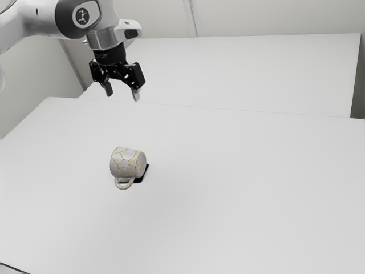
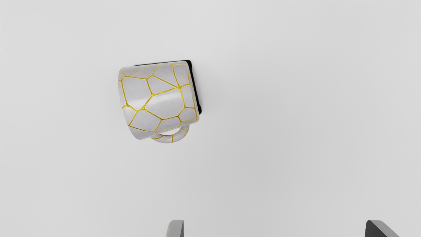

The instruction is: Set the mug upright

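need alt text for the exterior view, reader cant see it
A white mug with gold lines lies on its side over a flat black thing on a white table. An open, empty claw hangs above the table, on an arm from the view's upper left.

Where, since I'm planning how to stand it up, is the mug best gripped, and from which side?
Probably by its round body, from above. The mug lies on its side, partly over a flat black object, so its curved flank faces up. The gripper could straddle the body crosswise, beside the handle, which juts out from one flank.
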Robot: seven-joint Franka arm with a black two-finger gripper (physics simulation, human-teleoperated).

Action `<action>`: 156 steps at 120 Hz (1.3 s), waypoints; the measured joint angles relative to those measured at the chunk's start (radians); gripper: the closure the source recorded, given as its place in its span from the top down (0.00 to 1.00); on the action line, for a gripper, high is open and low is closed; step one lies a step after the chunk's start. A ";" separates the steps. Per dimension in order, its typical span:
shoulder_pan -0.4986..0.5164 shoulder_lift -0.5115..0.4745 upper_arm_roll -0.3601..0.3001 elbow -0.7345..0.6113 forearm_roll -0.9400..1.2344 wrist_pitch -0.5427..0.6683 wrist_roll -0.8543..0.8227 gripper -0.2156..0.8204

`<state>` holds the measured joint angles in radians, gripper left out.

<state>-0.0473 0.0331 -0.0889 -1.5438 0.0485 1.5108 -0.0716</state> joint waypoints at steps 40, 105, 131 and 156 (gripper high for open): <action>0.022 0.052 0.001 0.041 -0.003 -0.003 -0.003 0.79; 0.247 0.161 -0.001 0.055 -0.084 0.004 0.078 0.79; 0.298 0.190 -0.002 0.008 -0.128 0.031 0.123 0.79; 0.341 0.199 -0.002 -0.080 -0.169 0.094 0.162 0.79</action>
<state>0.2933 0.2325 -0.0905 -1.6240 -0.1201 1.6050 0.0904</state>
